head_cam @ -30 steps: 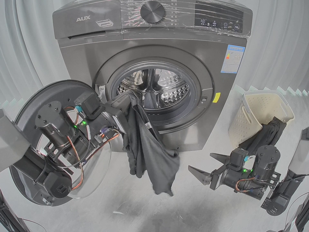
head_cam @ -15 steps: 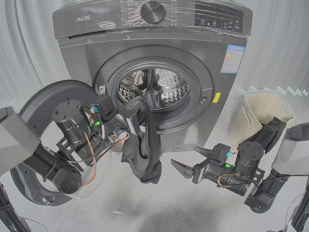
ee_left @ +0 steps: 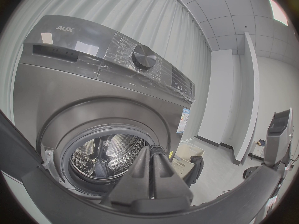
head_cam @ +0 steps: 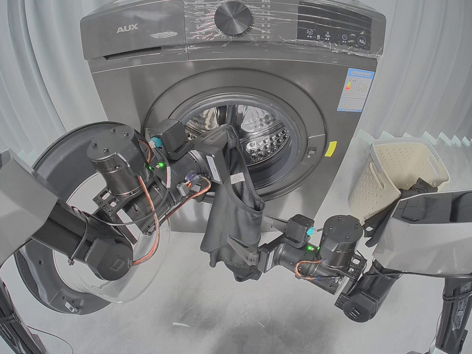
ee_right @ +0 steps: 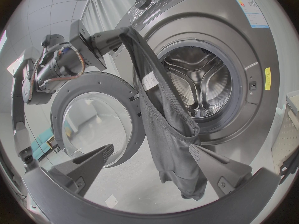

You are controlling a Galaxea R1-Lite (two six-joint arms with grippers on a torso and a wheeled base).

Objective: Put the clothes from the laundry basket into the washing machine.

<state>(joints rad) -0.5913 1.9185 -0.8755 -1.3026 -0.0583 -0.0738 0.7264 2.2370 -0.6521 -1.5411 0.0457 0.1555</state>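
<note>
Pinching the upper edge of a dark grey garment (head_cam: 231,207), the left tool (head_cam: 222,137) is clamped tight on the cloth just in front of the open mouth of the washing machine (head_cam: 231,70). The garment hangs limp below it, outside the drum (head_cam: 255,138). Its lower part falls between the spread fingers of the right tool (head_cam: 248,233), which stands wide and grips nothing. The cloth looks light, thin and floppy, so it will likely sag and catch on the door rim. Gathering the hanging tail from underneath seems the best hold. Another dark garment (head_cam: 420,188) drapes over the laundry basket (head_cam: 393,168) beside the machine.
</note>
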